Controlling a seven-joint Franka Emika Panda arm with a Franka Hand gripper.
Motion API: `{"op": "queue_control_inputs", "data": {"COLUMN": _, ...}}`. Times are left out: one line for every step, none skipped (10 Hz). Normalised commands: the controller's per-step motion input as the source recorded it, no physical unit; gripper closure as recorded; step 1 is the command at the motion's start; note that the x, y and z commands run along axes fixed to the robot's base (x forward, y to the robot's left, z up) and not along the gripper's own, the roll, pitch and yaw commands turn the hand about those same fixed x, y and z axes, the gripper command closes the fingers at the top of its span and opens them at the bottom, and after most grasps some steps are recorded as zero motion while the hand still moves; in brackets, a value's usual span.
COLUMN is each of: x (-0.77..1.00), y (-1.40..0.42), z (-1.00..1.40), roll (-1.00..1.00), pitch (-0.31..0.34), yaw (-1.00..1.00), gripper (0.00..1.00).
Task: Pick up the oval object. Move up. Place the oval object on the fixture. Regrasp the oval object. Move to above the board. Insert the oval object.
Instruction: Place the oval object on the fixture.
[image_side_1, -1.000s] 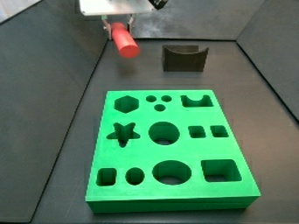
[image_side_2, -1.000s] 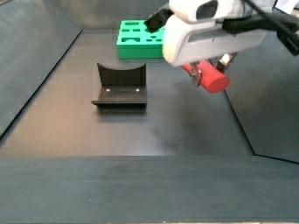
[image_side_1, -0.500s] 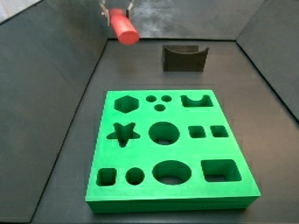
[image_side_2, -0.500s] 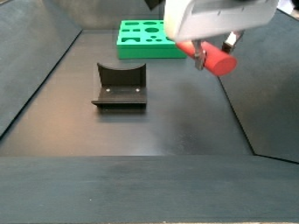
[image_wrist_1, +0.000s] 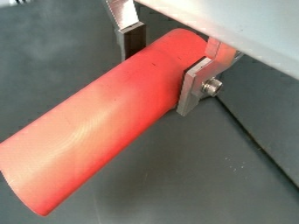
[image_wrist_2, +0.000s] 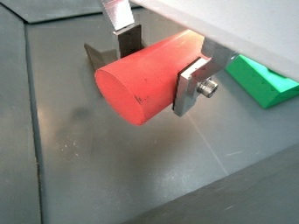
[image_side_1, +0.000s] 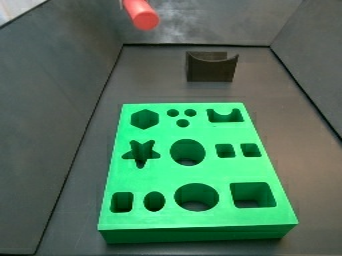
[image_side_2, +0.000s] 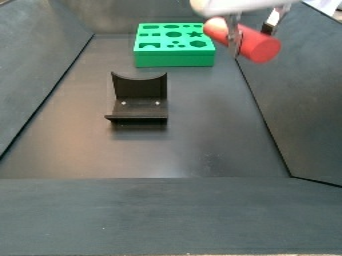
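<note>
The oval object, a smooth red-coral peg (image_wrist_1: 111, 122), is clamped across its width between my gripper's (image_wrist_1: 166, 61) two silver fingers, and it shows the same way in the other wrist view (image_wrist_2: 146, 83). In the side views the peg (image_side_1: 139, 13) (image_side_2: 257, 45) hangs high above the floor, and most of the gripper is cut off by the picture's edge. The dark fixture (image_side_1: 210, 66) (image_side_2: 138, 97) stands empty on the floor, below and to one side of the peg. The green board (image_side_1: 198, 170) (image_side_2: 174, 44) lies flat, apart from the fixture.
Dark sloping walls (image_side_1: 80, 110) enclose the grey floor (image_side_2: 160, 160). A corner of the green board (image_wrist_2: 263, 80) shows past one finger in a wrist view. Nothing else lies on the floor.
The gripper has risen with the peg still in it. In both side views the peg is now near the top edge and the gripper body has mostly left the picture.
</note>
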Motion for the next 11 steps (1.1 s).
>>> {"op": "queue_control_inputs", "data": {"x": -0.01, "y": 0.0, "z": 0.29, "roll": -0.15, "pitch": 0.011, "yaw": -0.02, "gripper": 1.0}}
{"op": "queue_control_inputs", "data": {"x": 1.0, "y": -0.19, "z": -0.12, "roll": 0.07, "pitch": -0.167, "yaw": -1.0, "gripper": 1.0}}
{"op": "queue_control_inputs", "data": {"x": 1.0, "y": -0.19, "z": -0.14, "roll": 0.07, "pitch": -0.164, "yaw": -1.0, "gripper": 1.0}}
{"op": "queue_control_inputs", "data": {"x": 1.0, "y": -0.15, "z": -0.14, "roll": 0.08, "pitch": -0.167, "yaw": -1.0, "gripper": 1.0}}
{"op": "queue_control_inputs", "data": {"x": 1.0, "y": -0.14, "z": -0.13, "roll": 0.09, "pitch": -0.156, "yaw": -1.0, "gripper": 1.0}}
{"op": "queue_control_inputs", "data": {"x": 1.0, "y": -0.12, "z": -0.12, "roll": 0.1, "pitch": -0.105, "yaw": -0.76, "gripper": 1.0}}
{"op": "queue_control_inputs", "data": {"x": 1.0, "y": -0.11, "z": -0.12, "roll": 0.11, "pitch": -0.08, "yaw": -0.6, "gripper": 1.0}}
{"op": "queue_control_inputs", "data": {"x": 1.0, "y": -0.09, "z": -0.11, "roll": 0.1, "pitch": -0.031, "yaw": -0.35, "gripper": 1.0}}
{"op": "queue_control_inputs", "data": {"x": 1.0, "y": -0.08, "z": -0.11, "roll": 0.1, "pitch": -0.001, "yaw": -0.22, "gripper": 1.0}}
{"op": "queue_control_inputs", "data": {"x": 1.0, "y": -0.07, "z": -0.1, "roll": 0.08, "pitch": 0.011, "yaw": -0.12, "gripper": 1.0}}
{"op": "queue_control_inputs", "data": {"x": 1.0, "y": -0.06, "z": -0.1, "roll": 0.08, "pitch": 0.015, "yaw": -0.09, "gripper": 1.0}}
